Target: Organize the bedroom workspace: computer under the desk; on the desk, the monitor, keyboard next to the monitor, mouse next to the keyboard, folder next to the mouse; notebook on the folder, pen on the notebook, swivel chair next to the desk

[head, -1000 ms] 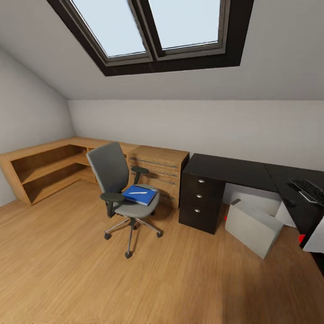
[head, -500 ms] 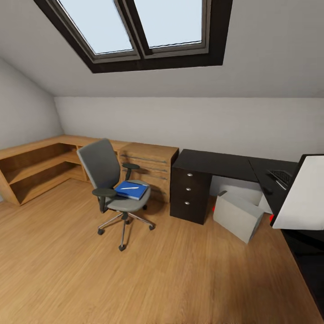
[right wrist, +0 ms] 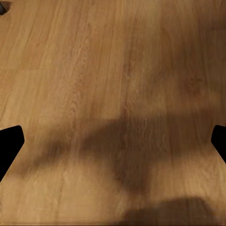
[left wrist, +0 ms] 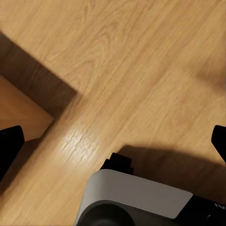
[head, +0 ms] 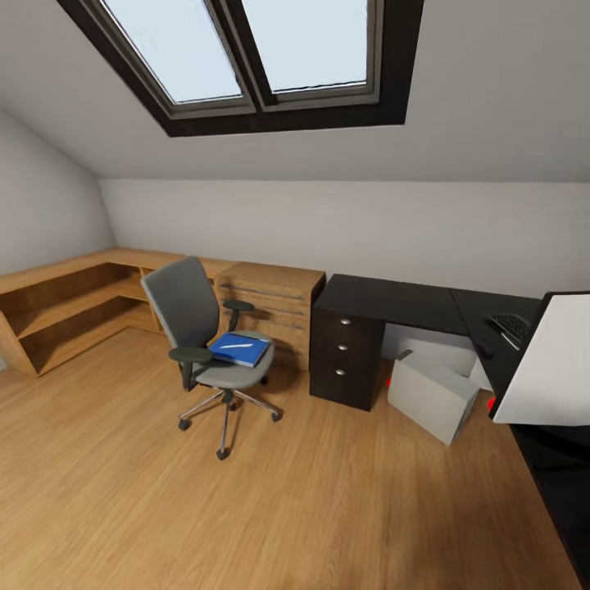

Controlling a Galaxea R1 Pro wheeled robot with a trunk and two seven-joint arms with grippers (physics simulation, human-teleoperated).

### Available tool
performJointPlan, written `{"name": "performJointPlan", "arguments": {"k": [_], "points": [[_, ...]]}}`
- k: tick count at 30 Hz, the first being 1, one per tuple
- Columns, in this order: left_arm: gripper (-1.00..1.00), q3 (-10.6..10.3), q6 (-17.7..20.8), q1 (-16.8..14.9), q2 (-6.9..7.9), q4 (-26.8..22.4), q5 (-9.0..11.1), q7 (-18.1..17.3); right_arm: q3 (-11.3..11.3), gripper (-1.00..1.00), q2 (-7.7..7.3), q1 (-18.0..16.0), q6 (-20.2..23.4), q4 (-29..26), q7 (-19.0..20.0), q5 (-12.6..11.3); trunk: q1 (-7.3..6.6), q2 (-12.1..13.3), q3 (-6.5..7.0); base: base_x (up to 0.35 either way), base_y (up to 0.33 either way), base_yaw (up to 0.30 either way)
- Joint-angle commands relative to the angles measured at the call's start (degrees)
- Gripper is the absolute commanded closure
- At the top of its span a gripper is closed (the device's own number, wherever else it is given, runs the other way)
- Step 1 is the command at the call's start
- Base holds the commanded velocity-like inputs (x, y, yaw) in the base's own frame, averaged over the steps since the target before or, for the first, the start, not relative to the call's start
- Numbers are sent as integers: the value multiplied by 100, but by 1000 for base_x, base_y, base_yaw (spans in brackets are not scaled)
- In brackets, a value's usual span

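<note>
The swivel chair (head: pixel 209 344) stands on the wooden floor, left of the desk (head: pixel 393 299) and apart from it. On its seat lies the blue folder (head: pixel 240 351) with the white pen (head: pixel 238 345) on top. The pale computer (head: pixel 433 396) sits tilted on the floor under the desk. The keyboard (head: pixel 512 324) lies on the desk's right wing, behind a large flat panel with a pale face, the monitor (head: pixel 549 360). I cannot make out the mouse, and the notebook is out of view. Both the left gripper (left wrist: pixel 113 141) and the right gripper (right wrist: pixel 113 141) hang open over bare floor.
A light wooden drawer unit (head: pixel 274 307) and low wooden shelving (head: pixel 74 307) run along the back wall left of the desk. A skylight sits in the sloped ceiling. Open floor lies between me and the chair. My own base (left wrist: pixel 136 197) shows below the left gripper.
The camera has backed off and turned a little right, so the whole room has shifted left and the monitor has come into view. The chair, folder and computer have not moved.
</note>
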Motion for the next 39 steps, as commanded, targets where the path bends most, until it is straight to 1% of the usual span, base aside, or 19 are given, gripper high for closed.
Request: {"name": "performJointPlan", "arguments": {"k": [1,13,36,39], "points": [[-100,11,-23,-3,-2,3,27,7,-10,-100,-5,-5,2,9,60,-62,-23,38,13,0,0,0],[-100,19,-21,-3,-2,3,28,16,-10,-100,-9,-5,38,8,56,-58,-286,520,228,-17,0,0],[-100,20,-21,-3,-2,3,29,16,11,-100,-11,-5,50,8,48,-58,-792,1442,641,-322,0,0],[-100,20,-21,-3,-2,3,30,16,10,-100,-12,-5,50,8,47,-58,-857,1562,695,-179,0,0]]}}
